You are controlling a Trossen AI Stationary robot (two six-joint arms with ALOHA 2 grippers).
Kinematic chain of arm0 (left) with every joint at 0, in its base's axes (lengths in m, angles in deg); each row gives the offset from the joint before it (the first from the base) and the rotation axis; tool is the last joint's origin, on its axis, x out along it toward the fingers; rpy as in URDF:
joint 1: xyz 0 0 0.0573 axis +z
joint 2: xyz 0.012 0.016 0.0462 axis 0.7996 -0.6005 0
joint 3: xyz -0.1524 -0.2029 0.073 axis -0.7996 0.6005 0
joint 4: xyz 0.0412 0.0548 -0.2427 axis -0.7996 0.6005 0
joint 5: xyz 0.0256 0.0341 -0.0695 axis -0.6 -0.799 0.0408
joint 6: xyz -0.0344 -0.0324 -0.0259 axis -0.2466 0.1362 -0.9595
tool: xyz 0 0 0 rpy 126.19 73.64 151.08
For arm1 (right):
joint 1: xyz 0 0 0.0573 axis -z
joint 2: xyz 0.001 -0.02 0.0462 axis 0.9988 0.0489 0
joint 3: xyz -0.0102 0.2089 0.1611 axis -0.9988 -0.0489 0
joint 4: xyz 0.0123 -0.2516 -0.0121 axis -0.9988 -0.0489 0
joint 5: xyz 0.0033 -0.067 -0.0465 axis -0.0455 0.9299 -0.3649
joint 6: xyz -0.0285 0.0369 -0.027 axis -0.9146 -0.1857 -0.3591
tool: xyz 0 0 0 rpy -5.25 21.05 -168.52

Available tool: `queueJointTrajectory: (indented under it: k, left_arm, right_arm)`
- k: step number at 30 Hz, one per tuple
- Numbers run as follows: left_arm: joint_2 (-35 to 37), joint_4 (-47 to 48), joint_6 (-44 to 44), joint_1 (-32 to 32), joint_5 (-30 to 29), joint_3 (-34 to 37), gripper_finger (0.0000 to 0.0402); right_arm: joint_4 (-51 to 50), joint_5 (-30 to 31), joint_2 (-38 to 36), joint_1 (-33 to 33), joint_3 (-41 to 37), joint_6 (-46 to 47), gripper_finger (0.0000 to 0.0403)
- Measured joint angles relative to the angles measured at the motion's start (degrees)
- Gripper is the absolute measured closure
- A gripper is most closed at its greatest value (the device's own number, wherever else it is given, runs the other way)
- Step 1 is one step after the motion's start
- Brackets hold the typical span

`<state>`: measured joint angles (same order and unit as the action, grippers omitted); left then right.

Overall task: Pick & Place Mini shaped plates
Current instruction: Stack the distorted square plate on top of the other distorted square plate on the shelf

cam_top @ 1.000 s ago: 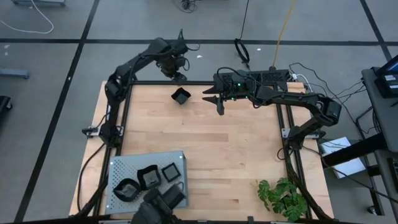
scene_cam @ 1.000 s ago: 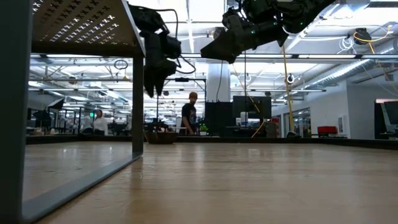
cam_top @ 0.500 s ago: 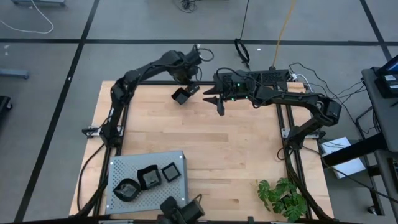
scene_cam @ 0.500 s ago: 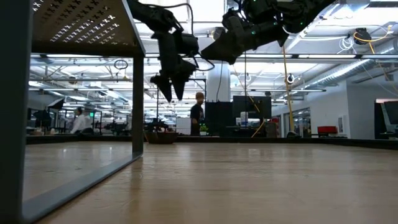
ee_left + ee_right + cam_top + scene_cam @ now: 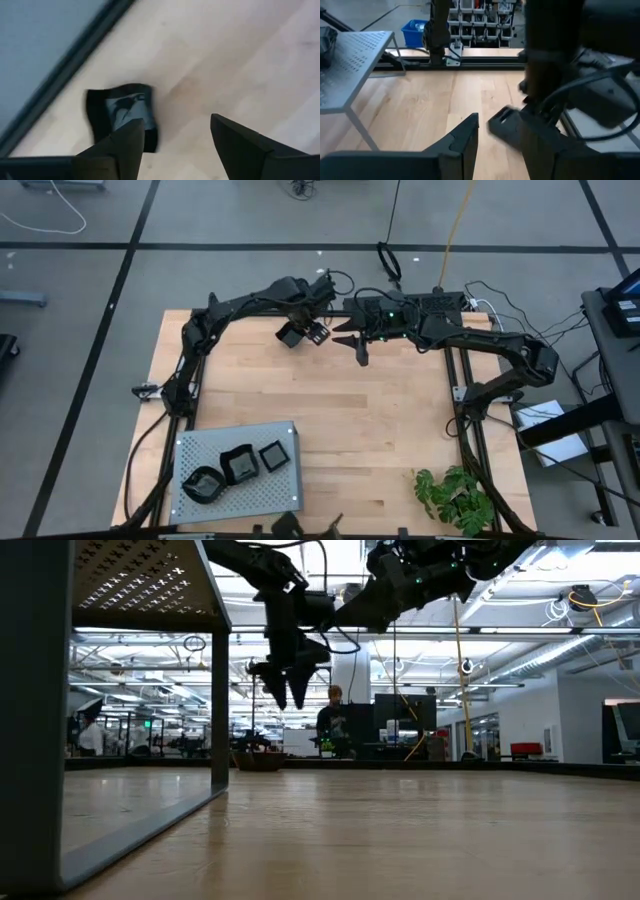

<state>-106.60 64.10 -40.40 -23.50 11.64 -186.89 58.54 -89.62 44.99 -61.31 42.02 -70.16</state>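
Your target, mini plate (image 5: 291, 334) (image 5: 122, 117), lies on table (image 5: 340, 420) near far edge, just beside left gripper (image 5: 316, 332) (image 5: 172, 145), toward tray side of fingers. Plate: small, square, glossy black, raised rim. Your left gripper hangs above table, jaws spread, nothing held, not touching plate. Right gripper (image 5: 361, 353) hovers close by, part open, empty. Three more plates (image 5: 240, 467) rest on grey perforated tray (image 5: 200, 450) at near-left corner.

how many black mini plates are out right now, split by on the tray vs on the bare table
plates on the grey tray: 3
plate on the bare table: 1
total: 4
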Motion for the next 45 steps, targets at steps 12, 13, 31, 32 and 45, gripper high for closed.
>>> queueJointTrajectory:
  k: [12,13,31,32,45]
  left_arm:
    - [0.06,-13.22,-11.85,-3.11,-3.29,8.85,0.0157]
    - [0.02,-14.95,-12.46,-3.26,-2.68,10.09,0.0158]
    - [0.02,-17.13,-18.07,-1.53,-5.27,17.72,0.016]
    - [0.02,-17.11,-18.14,-1.54,-5.28,18.0,0.016]
    - [0.0,-19.17,-20.18,-1.26,-4.0,22.96,0.016]
  right_arm:
    - [-14.75,0.02,-6.94,0.0,0.0,-5.54,0.0277]
    - [-16.64,0.0,-7.71,0.0,0.0,-5.79,0.0277]
    - [-11.97,-0.2,-17.63,0.0,-7.55,-5.91,0.0277]
    - [-10.57,-0.2,-18.08,0.0,-8.67,-5.9,0.0277]
    - [-6.64,-0.22,-19.99,0.0,-11.58,-4.49,0.0277]
